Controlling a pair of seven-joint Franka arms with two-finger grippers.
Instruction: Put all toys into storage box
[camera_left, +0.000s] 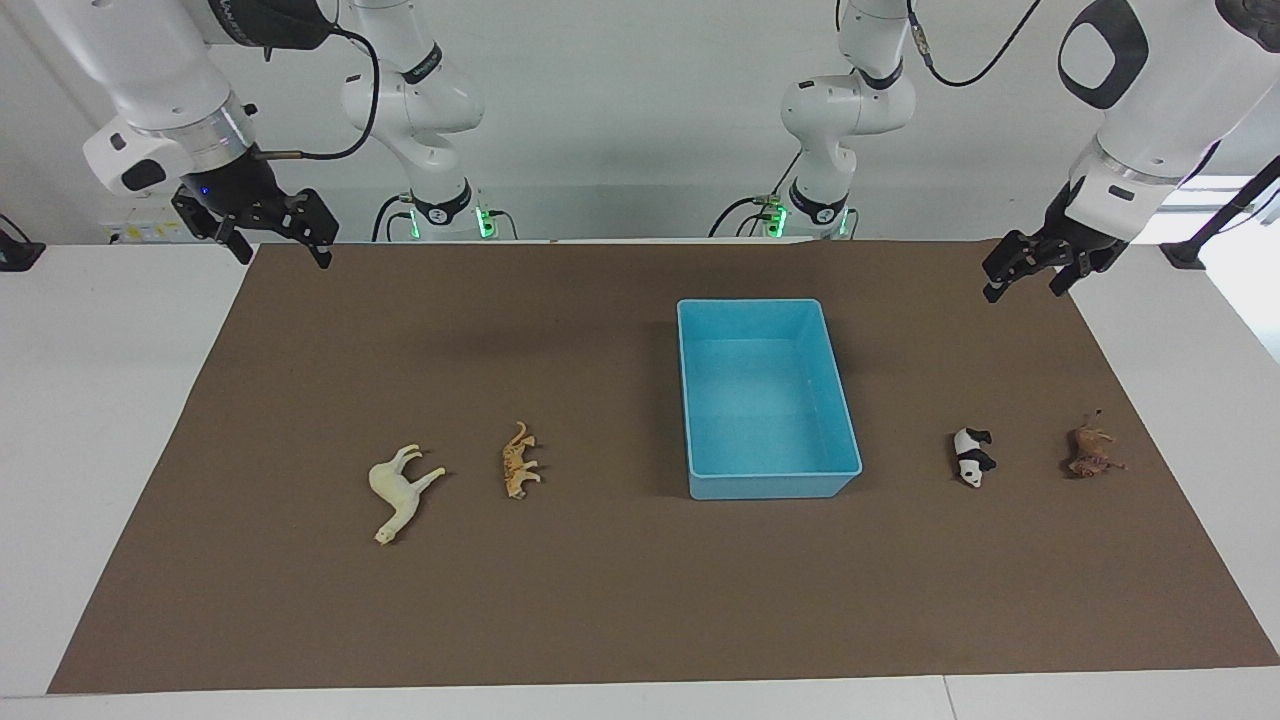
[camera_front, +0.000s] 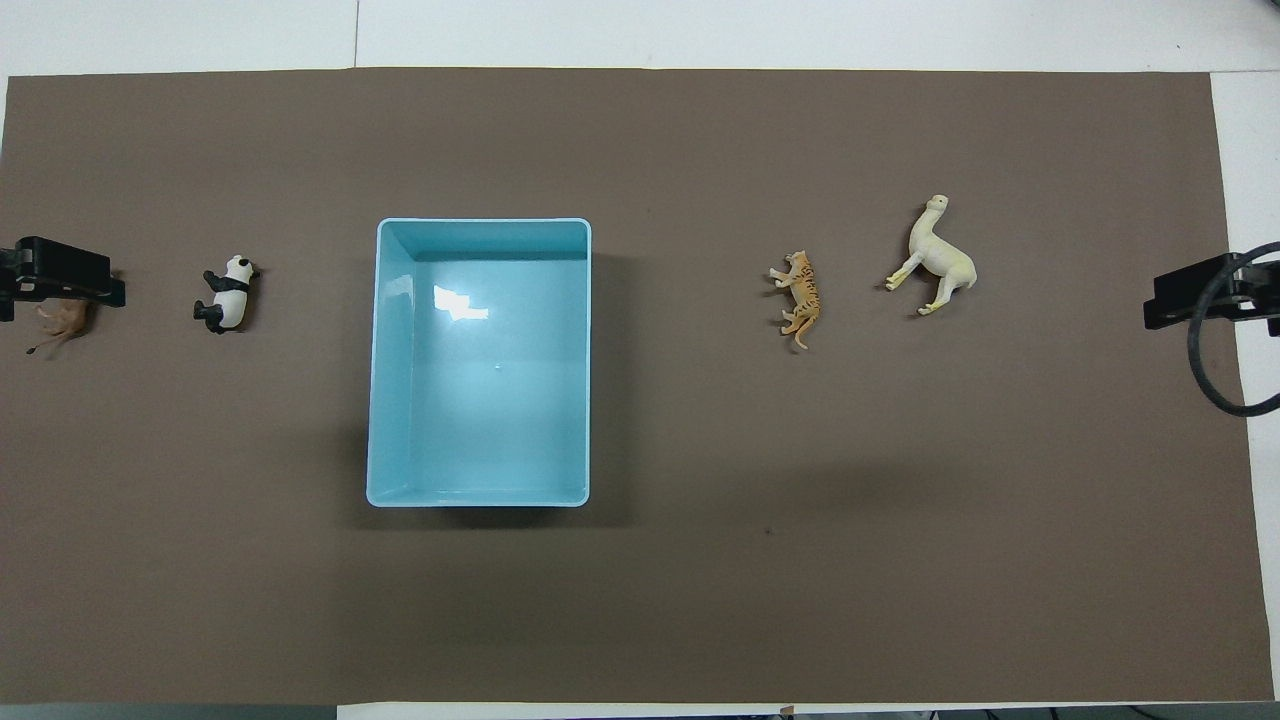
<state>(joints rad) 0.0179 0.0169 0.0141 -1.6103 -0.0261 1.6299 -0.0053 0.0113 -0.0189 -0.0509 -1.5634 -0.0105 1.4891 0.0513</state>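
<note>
Overhead view shows nothing stored yet: the box (camera_front: 480, 362) is seen empty mid-surface, the alpaca (camera_front: 937, 259) and tiger (camera_front: 799, 298) lying toward the right arm's end, the panda (camera_front: 228, 293) and lion (camera_front: 66, 322) toward the left's, while the left gripper (camera_left: 1030, 271) and right gripper (camera_left: 270, 240) are held released, raised, grasping nothing.

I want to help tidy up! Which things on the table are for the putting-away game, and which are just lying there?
For the game:
- cream alpaca
- striped tiger
- panda
- brown lion
- blue storage box, nothing in it yet
- left gripper and right gripper, both open, raised and waiting

Just lying there:
- brown mat under it all
</note>
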